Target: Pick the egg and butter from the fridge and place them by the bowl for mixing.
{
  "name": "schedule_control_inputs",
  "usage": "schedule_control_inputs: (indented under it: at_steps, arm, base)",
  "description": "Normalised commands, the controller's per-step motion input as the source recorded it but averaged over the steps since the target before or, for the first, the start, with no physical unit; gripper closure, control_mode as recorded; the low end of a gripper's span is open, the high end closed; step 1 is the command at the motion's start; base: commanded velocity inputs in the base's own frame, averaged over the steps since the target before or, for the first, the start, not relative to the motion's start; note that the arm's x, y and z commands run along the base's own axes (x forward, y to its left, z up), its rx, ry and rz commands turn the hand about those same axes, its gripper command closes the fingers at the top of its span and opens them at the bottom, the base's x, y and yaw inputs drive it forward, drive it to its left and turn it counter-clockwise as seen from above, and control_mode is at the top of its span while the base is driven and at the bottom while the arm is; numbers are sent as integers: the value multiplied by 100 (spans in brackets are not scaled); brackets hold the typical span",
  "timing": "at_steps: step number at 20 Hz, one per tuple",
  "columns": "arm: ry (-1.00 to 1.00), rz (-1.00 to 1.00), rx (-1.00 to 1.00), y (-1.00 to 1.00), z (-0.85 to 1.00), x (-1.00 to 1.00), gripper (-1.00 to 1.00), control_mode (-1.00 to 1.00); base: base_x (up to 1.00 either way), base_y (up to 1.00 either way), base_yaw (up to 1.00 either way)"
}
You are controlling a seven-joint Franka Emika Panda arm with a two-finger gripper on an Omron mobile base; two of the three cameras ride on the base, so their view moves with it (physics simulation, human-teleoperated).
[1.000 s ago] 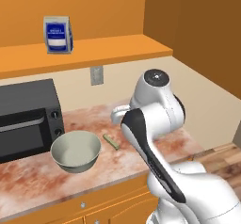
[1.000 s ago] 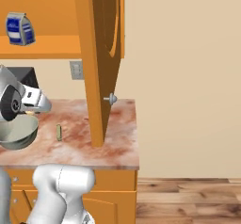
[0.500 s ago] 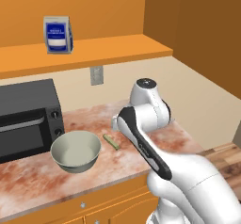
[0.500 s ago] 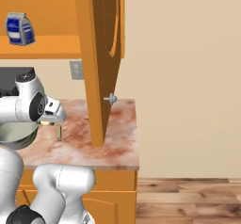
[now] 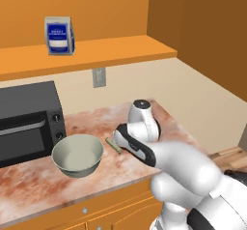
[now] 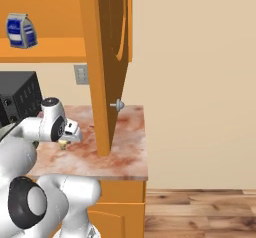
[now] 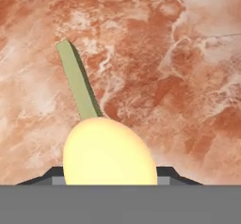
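Note:
The egg (image 7: 109, 155), a pale tan-yellow oval, sits between the fingers of my gripper (image 7: 110, 177), which is shut on it just above the marbled counter (image 7: 188, 86). From the right base view the egg (image 6: 63, 143) hangs under the hand, a little above the countertop. The butter (image 7: 77, 84), a thin olive-yellow stick, lies flat on the counter directly beyond the egg. In the left base view the butter (image 5: 114, 145) lies just right of the grey-green bowl (image 5: 79, 167), and the hand shows at the butter's end. The fridge is out of view.
A black microwave (image 5: 26, 118) stands at the back left of the counter. A blue-white bag (image 5: 59, 35) sits on the shelf above. A tall orange cabinet panel (image 6: 102, 72) with a knob (image 6: 118, 104) rises right of the hand. The counter ends at its right edge (image 6: 145, 147).
My arm has folded down and forward, bringing the hand and the egg lower toward the counter beside the butter. Bowl and butter have not moved.

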Motion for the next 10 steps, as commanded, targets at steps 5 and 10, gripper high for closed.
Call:
schedule_control_inputs:
  at_steps: [5, 10]
  arm:
    - [0, 1, 2, 25, -55, 38, 100, -100]
    - [0, 0, 0, 4, -5, -6, 100, -100]
  base:
    - [0, 0, 0]
    - [0, 0, 0]
